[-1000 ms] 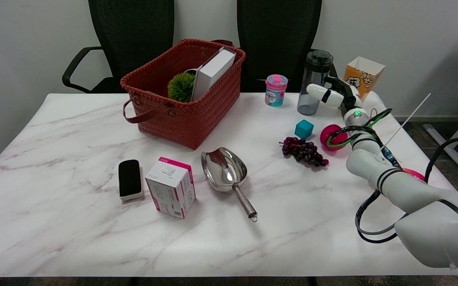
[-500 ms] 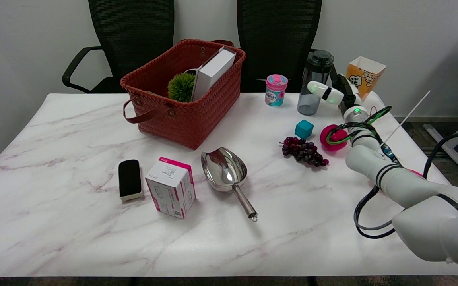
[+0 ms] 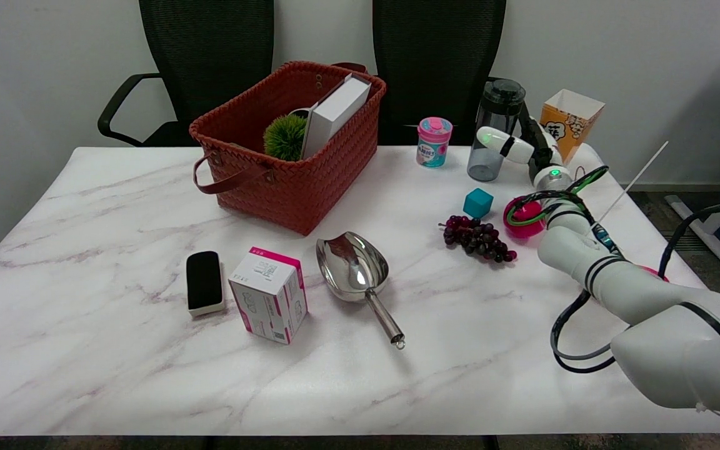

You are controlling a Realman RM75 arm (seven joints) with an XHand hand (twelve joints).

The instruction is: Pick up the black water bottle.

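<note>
Black water bottle (image 3: 493,128) upright at far right of tabletop (image 3: 116,350), beside pink-lidded tub (image 3: 433,142). Right hand (image 3: 522,145) against bottle's right side; fingers (image 3: 496,139) spread around it, grip not discernible.

red basket (image 3: 310,181), scoop (image 3: 355,270), grapes (image 3: 479,237)

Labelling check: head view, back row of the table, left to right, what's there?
Woven basket → pink-lidded jar → black water bottle → right hand, at the bottle's right side → popcorn box.
</note>
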